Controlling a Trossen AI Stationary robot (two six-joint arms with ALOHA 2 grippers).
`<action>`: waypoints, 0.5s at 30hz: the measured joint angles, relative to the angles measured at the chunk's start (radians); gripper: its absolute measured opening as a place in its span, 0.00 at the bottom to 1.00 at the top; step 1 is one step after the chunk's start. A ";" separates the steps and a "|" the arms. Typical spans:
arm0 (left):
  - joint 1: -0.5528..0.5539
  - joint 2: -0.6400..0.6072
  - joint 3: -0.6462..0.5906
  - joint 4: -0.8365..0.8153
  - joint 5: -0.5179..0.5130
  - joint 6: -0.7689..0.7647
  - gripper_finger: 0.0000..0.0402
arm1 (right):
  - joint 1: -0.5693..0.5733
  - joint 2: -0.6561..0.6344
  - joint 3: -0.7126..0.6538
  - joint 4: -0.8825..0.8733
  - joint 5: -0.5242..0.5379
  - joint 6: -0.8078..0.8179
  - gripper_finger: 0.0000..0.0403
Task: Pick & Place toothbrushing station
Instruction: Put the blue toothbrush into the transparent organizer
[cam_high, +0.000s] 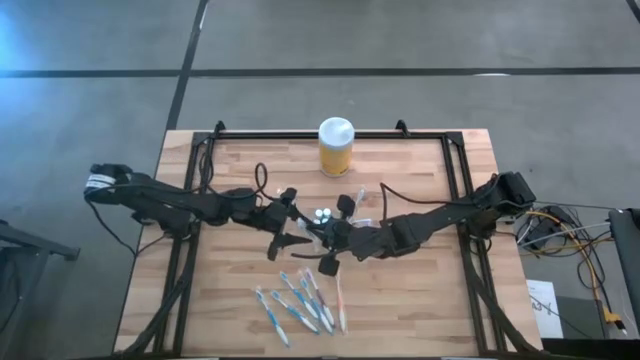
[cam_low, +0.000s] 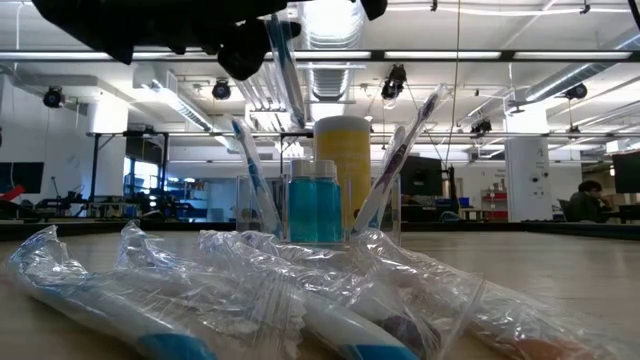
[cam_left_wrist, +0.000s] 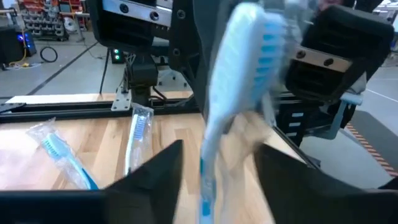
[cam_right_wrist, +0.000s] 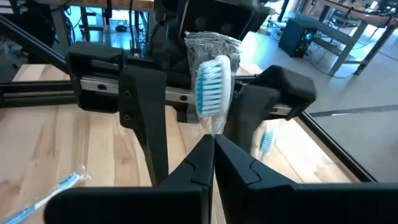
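Note:
A blue-and-white toothbrush (cam_right_wrist: 210, 87), part in a clear wrapper, stands roughly upright above the table's middle with its head up. My right gripper (cam_right_wrist: 213, 140) is shut on it. My left gripper (cam_left_wrist: 221, 158) faces it from the table's left, open, one finger on each side of the brush (cam_left_wrist: 239, 87); I see no touch. The clear holder (cam_low: 315, 205) with blue tubes and leaning brushes stands just beyond the grippers (cam_high: 322, 214). Several wrapped toothbrushes (cam_high: 300, 305) lie flat near the front edge. My right gripper pinches the toothbrush between its two fingers just below the bristle head (cam_right_wrist: 212, 127). The fingers come nearly level from the table's right and lie across the brush. The head sticks up above the fingertips and the handle (cam_low: 288, 80) hangs down, clear of the table.
A yellow jar with a white lid (cam_high: 336, 147) stands at the far edge, behind the holder. A black frame (cam_high: 455, 170) runs along the table's sides and back. Loose crumpled wrappers (cam_low: 300, 270) lie with the brushes at the front.

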 joint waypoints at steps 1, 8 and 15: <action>0.000 -0.002 -0.001 0.001 0.000 0.001 0.44 | 0.000 0.000 -0.001 0.000 0.000 0.000 0.02; -0.001 -0.026 -0.010 0.011 0.009 0.028 0.05 | 0.000 0.000 -0.001 0.001 0.000 0.002 0.02; -0.001 -0.038 -0.019 0.009 0.018 0.027 0.05 | 0.005 -0.001 -0.001 -0.005 0.000 -0.001 0.02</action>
